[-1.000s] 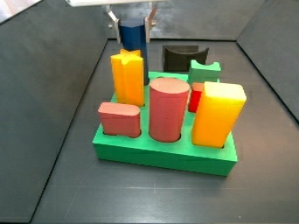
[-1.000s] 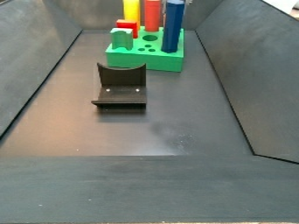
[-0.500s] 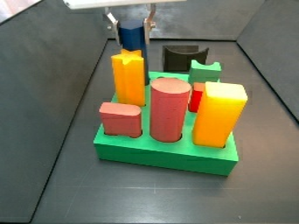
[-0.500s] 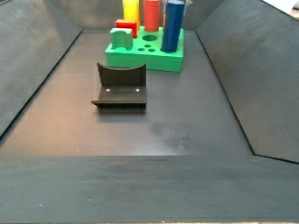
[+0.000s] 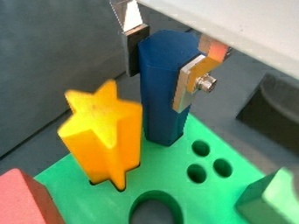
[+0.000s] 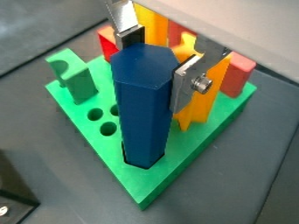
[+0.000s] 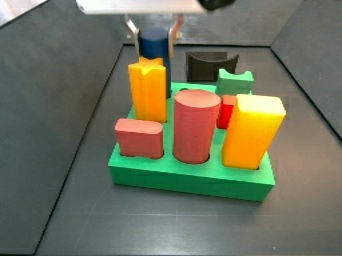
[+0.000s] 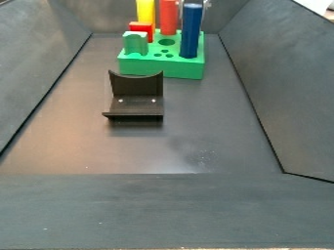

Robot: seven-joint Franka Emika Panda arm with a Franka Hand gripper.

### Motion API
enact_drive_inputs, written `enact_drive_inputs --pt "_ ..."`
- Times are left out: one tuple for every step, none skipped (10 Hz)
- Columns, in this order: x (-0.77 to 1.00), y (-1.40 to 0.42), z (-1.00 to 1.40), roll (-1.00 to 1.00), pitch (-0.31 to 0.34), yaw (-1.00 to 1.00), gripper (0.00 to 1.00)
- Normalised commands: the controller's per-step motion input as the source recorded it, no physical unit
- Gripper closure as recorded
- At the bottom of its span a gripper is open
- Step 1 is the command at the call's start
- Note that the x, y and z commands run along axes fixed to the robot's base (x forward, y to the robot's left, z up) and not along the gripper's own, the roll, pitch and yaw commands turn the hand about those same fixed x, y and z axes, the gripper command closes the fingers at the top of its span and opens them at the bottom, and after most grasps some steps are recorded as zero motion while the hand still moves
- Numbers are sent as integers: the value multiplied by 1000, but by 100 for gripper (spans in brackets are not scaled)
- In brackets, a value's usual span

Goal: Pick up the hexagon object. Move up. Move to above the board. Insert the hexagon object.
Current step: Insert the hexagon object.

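Floor [image 8: 170, 146]: dark, walled on the sides; it carries the board and the fixture.
Board [image 7: 187, 175]: green block at the far end of the floor in a side view [image 8: 183, 66], with pieces standing in its holes. A wrist view shows three small round holes [image 6: 107, 121] and its bare corner.
Fixture [image 8: 135, 96]: dark bracket on its plate, well apart from the board, nearer the camera.
Yellow block [image 7: 251, 130]: tall, square-topped, at one front corner of the board.
Red cylinder [image 7: 194, 125]: upright just beside the yellow block.
Star column [image 5: 103, 131]: yellow, upright in the board, just beside the hexagon.
Hexagon [image 6: 146, 105]: dark blue, upright, its foot seated in a hole at the board's edge; in a side view [image 7: 154, 43] it stands behind the star column.
Gripper [image 6: 155, 51]: over the board, straddling the hexagon's top. One finger [image 5: 193, 77] lies against a blue face in a wrist view; the jaws are closed on the piece.
Green notched block [image 6: 73, 73]: small, upright at the board's corner.
Low red block [image 7: 136, 137]: at the other front corner.
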Motion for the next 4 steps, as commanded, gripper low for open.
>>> enact_drive_inputs --pt "431 -131 -880 74 130 -280 100" --pt "31 0 -1000 0 -34 -123 100" --pt "-31 0 0 0 -74 0 100" --pt "0 0 0 0 0 0 100"
